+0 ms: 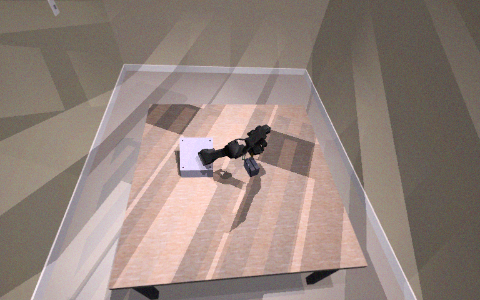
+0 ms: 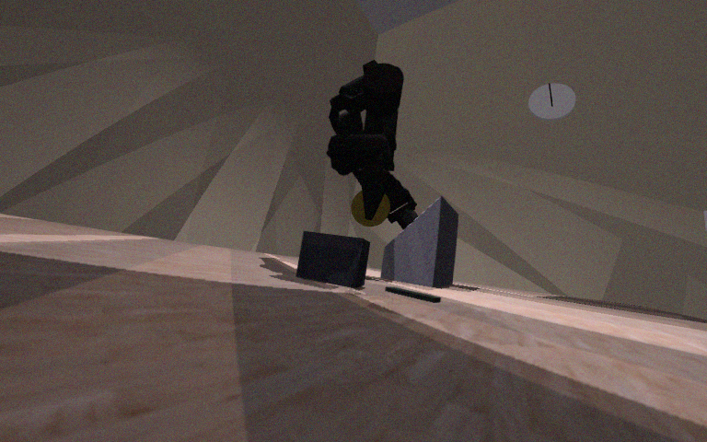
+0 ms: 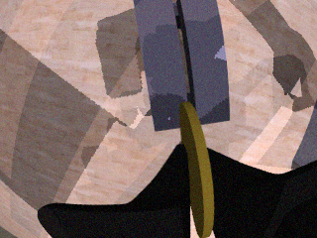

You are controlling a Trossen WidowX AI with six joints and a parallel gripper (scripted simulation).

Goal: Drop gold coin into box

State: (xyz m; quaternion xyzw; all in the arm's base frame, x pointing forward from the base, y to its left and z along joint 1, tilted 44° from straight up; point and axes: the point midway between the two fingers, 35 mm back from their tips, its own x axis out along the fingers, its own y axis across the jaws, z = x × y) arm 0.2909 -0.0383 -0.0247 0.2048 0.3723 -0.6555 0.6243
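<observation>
My gripper (image 3: 186,150) (image 2: 371,211) (image 1: 252,152) is shut on the gold coin (image 3: 200,185) (image 2: 359,208) and holds it on edge, pinched between the dark fingers. The grey box (image 3: 161,59) (image 2: 332,258) (image 1: 251,167) stands on the table right below. In the wrist view its narrow slot (image 3: 184,47) runs along the lid, nearly in line with the coin's edge. In the exterior view the coin hangs clear above the box's right end, not touching the lid. The flat dark-green holder (image 2: 412,294) lies empty on the table beside the box.
The arm's pale base block (image 1: 192,155) (image 2: 422,250) stands close to the box. Solid beige walls surround the wooden table (image 1: 247,229). The table's front edge is far from the gripper.
</observation>
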